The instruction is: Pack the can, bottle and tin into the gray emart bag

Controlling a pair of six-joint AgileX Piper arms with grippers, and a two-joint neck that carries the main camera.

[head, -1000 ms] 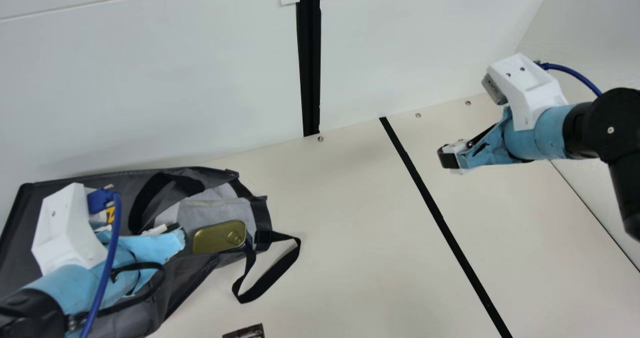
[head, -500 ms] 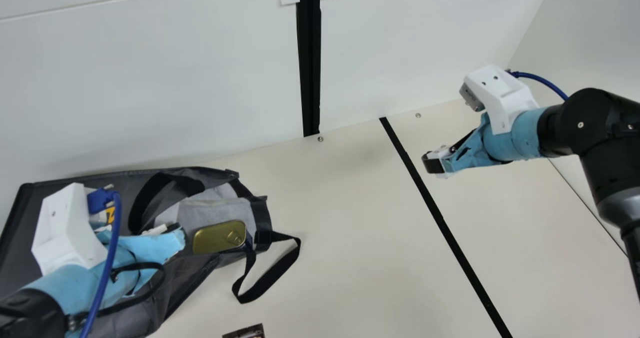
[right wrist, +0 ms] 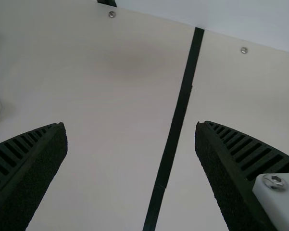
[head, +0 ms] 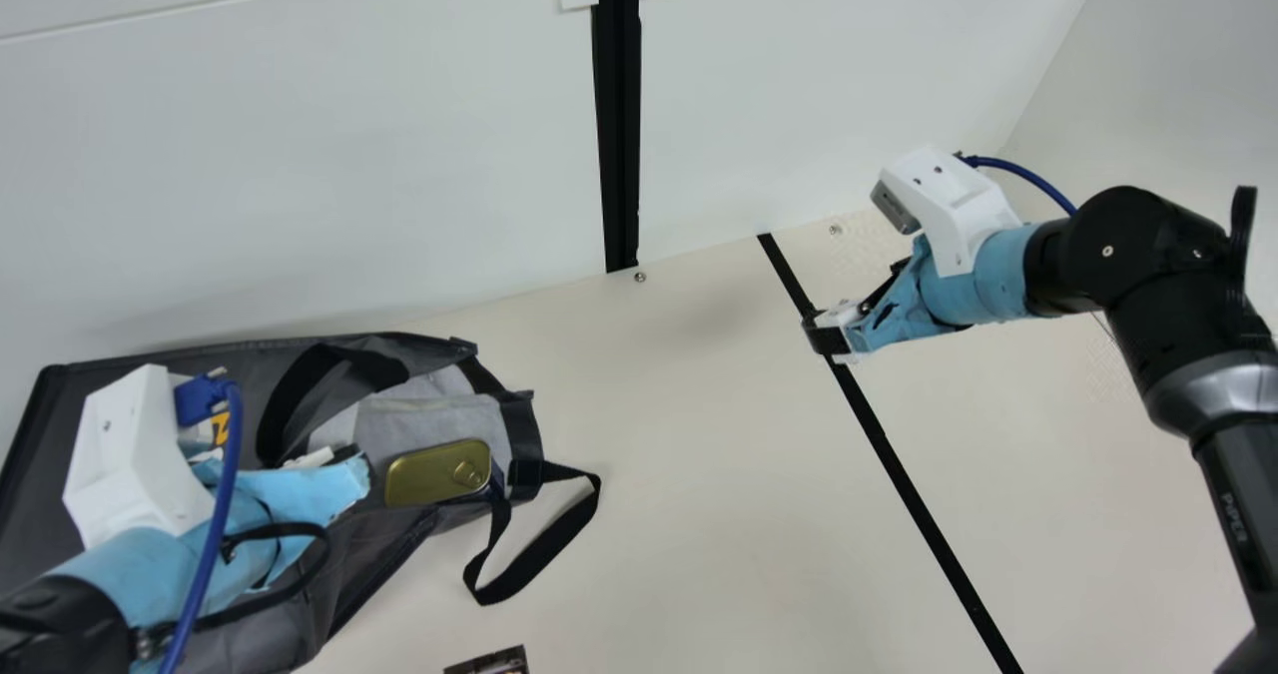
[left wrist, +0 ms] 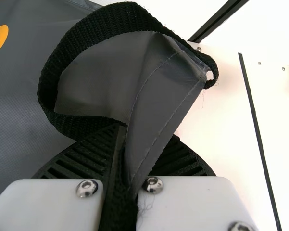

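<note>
Ok so, the gray bag (head: pixel 379 544) is pinched by the left gripper (head: pixel 345 457): in the left wrist view, a fold of its dark fabric is squeezed between the two ribbed fingers (left wrist: pixel 89 151). A black strap (left wrist: pixel 89 50) is looped out ahead of those fingertips, around the upright flap. The bag is laid out on its side underneath and around that gripper.

The tin (head: pixel 436 473) is found just beside the left gripper's tip, on the side toward the right gripper (head: pixel 827 337), lid up with its ring pull exposed. It's backed by the light gray lining (head: pixel 429 417) at the bag's mouth. Past the tin, a second strap (head: pixel 539 554) is draped on the table (head: pixel 699 474) in a loop.

As for the right gripper, it's held well apart from all that, above the black stripe (head: pixel 904 474), and its fingers (right wrist: pixel 33 168) are spread wide with nothing gripped. A small dark packet (head: pixel 489 663) is partly cut off at the main view's bottom edge, on the near side of the left gripper.
</note>
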